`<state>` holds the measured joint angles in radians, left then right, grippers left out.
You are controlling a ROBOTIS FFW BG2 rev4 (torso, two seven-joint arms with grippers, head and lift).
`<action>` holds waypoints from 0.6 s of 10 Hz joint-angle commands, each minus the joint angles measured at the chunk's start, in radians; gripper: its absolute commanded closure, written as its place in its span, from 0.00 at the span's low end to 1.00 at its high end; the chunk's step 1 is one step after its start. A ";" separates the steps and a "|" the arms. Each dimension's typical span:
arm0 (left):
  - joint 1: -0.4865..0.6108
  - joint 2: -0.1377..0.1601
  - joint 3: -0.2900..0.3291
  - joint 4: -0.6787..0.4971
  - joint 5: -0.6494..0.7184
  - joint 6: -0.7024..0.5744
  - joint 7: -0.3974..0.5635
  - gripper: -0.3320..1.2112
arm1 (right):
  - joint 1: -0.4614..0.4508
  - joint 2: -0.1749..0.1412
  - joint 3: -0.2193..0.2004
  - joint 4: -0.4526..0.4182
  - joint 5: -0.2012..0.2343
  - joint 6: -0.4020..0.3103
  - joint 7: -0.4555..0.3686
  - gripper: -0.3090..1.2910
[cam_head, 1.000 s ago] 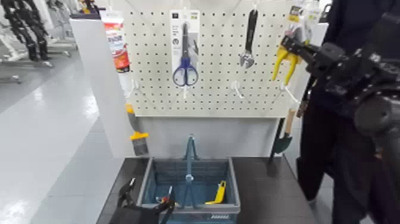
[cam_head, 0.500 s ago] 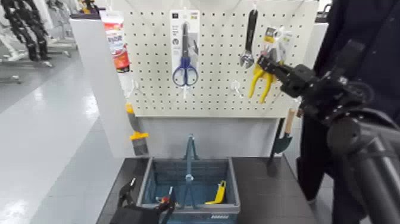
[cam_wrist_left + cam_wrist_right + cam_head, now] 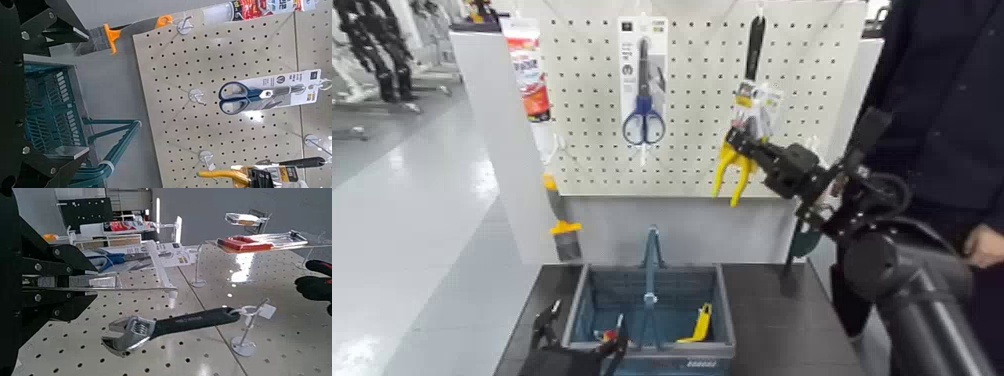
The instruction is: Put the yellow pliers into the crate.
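Right gripper point(image 3: 736, 134), clamped on the yellow pliers point(image 3: 734, 174) at the crate's point(image 3: 662, 352) one o'clock, presumably for clearance; left gripper point(image 3: 586, 313) parked apart, eight o'clock

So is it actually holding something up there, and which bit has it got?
Yes: the right jaws grip the yellow pliers by their dark metal end, above the handles.

The left end effector point(image 3: 88, 102) stands open beside the crate point(image 3: 48, 106). Scissors point(image 3: 243, 97) on a card hang from the pegboard point(image 3: 172, 86); the yellow pliers point(image 3: 223, 173) show partly, near a black handle point(image 3: 304, 163).
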<state>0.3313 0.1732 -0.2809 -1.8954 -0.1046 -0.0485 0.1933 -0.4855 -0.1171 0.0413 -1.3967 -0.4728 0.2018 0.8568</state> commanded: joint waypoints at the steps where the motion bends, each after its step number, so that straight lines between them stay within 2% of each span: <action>1: -0.001 0.008 -0.009 -0.001 0.003 0.001 0.009 0.40 | 0.045 0.014 0.023 0.012 -0.012 0.010 -0.001 0.88; 6: -0.001 0.009 -0.012 -0.001 0.003 -0.004 0.011 0.40 | 0.102 0.020 0.092 0.116 -0.027 0.001 0.018 0.88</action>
<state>0.3298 0.1826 -0.2926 -1.8960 -0.1012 -0.0510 0.2038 -0.3866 -0.0948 0.1253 -1.2957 -0.4992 0.2062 0.8747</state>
